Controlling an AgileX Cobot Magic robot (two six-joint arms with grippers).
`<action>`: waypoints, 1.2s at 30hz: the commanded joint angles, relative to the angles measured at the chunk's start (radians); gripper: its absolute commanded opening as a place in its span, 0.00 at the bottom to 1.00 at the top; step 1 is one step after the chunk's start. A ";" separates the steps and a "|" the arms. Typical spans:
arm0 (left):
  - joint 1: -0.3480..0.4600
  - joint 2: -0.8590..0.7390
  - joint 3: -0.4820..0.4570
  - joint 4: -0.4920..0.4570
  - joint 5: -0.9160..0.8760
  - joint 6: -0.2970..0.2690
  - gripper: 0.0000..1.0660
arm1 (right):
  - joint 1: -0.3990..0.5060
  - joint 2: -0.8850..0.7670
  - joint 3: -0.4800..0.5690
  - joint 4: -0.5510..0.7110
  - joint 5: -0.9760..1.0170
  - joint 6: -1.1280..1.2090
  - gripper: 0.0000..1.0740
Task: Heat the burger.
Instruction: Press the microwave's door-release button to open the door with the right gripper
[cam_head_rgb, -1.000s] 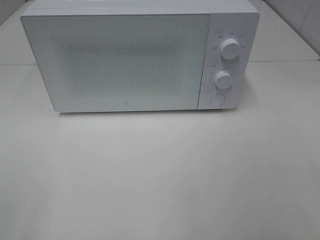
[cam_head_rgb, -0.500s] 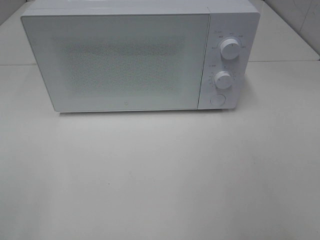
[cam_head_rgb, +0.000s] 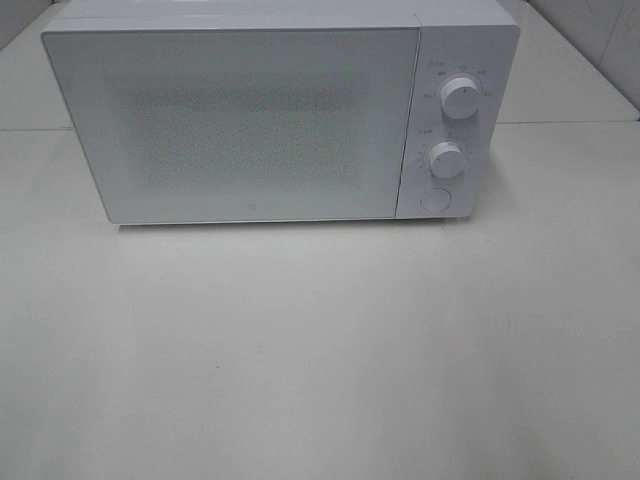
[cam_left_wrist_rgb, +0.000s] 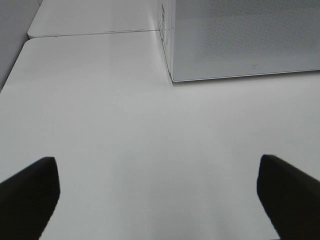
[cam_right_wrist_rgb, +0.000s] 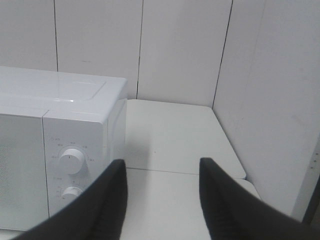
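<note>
Bright, flat, washed-out light.
Soft shadow under the microwave (cam_head_rgb: 250, 120) on the table (cam_head_rgb: 320, 350); door mesh shows moiré.

**Oven behind, worktop before**

A white box-shaped microwave oven (cam_head_rgb: 250, 120) stands at the rear of the pale worktop (cam_head_rgb: 320, 350). On its right-hand panel a round upper dial (cam_head_rgb: 460, 99) sits above a lower dial (cam_head_rgb: 446, 159), with a round button (cam_head_rgb: 435, 199) beneath. The left end effector (cam_left_wrist_rgb: 157, 167) hangs before the oven's left corner, and the right end effector (cam_right_wrist_rgb: 162, 162) is beside its dial end.
</note>
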 joint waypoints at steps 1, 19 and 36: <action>0.001 -0.017 0.001 -0.002 -0.001 -0.005 0.98 | -0.008 0.129 0.020 -0.011 -0.145 -0.002 0.40; 0.001 -0.017 0.001 -0.002 -0.001 -0.005 0.98 | -0.008 0.619 0.156 -0.008 -0.750 0.073 0.00; 0.001 -0.017 0.001 -0.002 -0.001 -0.005 0.98 | -0.008 1.059 0.196 -0.080 -1.152 0.279 0.00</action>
